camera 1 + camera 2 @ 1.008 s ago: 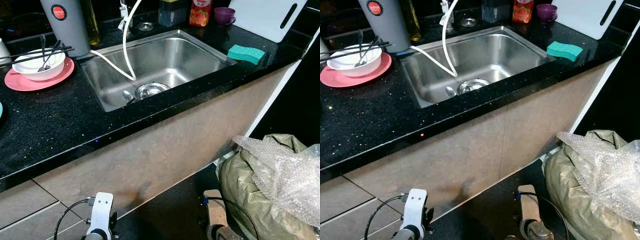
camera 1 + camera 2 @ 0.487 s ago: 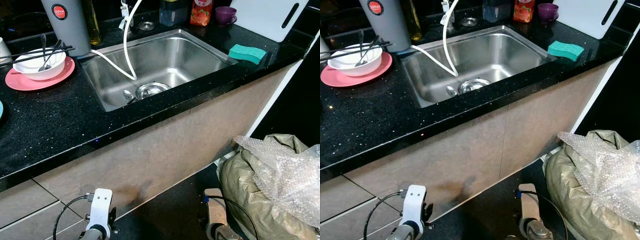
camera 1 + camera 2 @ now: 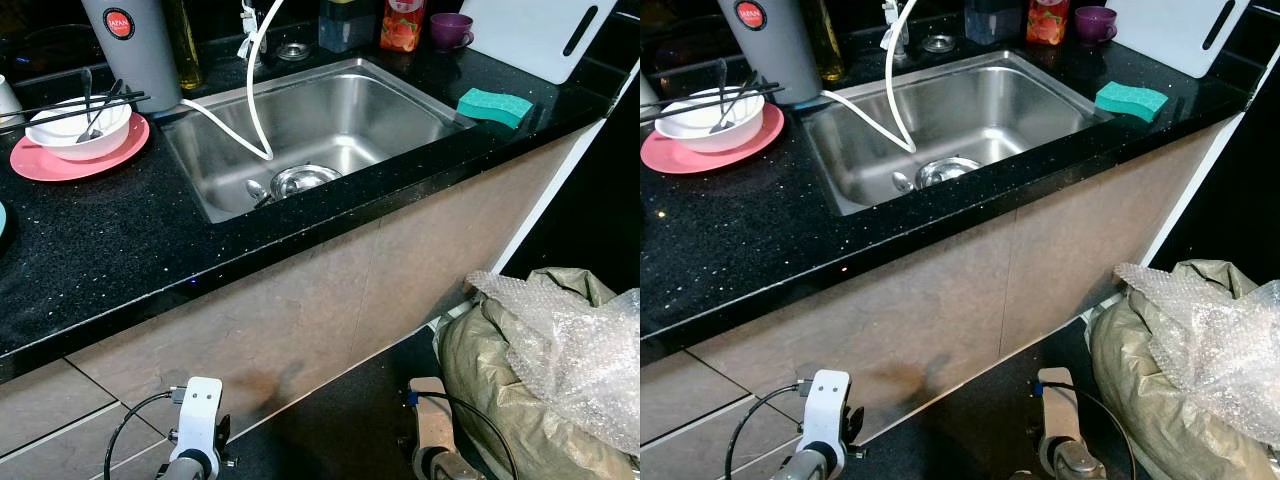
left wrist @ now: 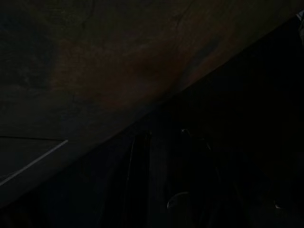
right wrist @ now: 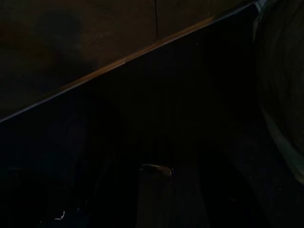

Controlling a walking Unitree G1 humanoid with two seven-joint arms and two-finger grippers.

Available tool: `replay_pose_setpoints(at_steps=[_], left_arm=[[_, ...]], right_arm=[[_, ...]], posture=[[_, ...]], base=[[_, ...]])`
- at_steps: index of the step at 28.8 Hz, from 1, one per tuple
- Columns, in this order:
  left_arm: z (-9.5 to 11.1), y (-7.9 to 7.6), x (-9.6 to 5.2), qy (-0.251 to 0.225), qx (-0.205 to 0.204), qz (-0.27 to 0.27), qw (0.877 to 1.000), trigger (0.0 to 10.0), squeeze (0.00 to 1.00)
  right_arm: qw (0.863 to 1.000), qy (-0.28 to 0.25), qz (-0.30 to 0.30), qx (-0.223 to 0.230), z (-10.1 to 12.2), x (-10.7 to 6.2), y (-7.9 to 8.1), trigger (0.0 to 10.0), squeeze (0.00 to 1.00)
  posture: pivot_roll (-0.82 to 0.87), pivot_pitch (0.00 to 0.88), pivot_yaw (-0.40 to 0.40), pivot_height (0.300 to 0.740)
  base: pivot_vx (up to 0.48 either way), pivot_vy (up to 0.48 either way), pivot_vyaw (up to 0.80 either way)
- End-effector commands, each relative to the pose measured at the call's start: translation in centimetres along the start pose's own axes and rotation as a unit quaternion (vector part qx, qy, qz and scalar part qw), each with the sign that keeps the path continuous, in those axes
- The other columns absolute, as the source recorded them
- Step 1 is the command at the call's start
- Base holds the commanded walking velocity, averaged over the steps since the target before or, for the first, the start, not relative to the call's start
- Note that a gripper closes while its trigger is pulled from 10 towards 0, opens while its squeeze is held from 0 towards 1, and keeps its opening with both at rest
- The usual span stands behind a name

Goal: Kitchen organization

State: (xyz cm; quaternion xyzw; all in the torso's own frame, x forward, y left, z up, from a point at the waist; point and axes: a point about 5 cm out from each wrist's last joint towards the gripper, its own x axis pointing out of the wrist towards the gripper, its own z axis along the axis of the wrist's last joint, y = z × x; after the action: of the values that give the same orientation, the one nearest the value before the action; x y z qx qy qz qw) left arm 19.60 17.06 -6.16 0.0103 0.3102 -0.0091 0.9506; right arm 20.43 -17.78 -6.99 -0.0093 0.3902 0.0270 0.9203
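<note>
Sink (image 3: 330,120): steel, white hose (image 3: 250,100) looped inside | green sponge (image 3: 493,106) at rim | hands' opening: cannot tell

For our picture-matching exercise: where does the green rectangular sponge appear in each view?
Left eye view: green rectangular sponge at upper right, on the black counter beside the steel sink.
Right eye view: sponge again upper right.
Wrist views: too dark to tell.
Shared landmark: the white cutting board behind it.
</note>
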Motion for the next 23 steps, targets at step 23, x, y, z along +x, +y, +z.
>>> replay_pose_setpoints(at_steps=[23], left_arm=[[-0.3, 0.3, 0.0, 0.014, -0.009, 0.009, 1.0, 10.0, 0.0]], right_arm=[[1.0, -0.002, 0.002, 0.024, 0.7, 0.3, 0.4, 10.0, 0.0]], posture=[[0.01, 0.116, 0.009, 0.74]], base=[[0.0, 0.0, 0.0]])
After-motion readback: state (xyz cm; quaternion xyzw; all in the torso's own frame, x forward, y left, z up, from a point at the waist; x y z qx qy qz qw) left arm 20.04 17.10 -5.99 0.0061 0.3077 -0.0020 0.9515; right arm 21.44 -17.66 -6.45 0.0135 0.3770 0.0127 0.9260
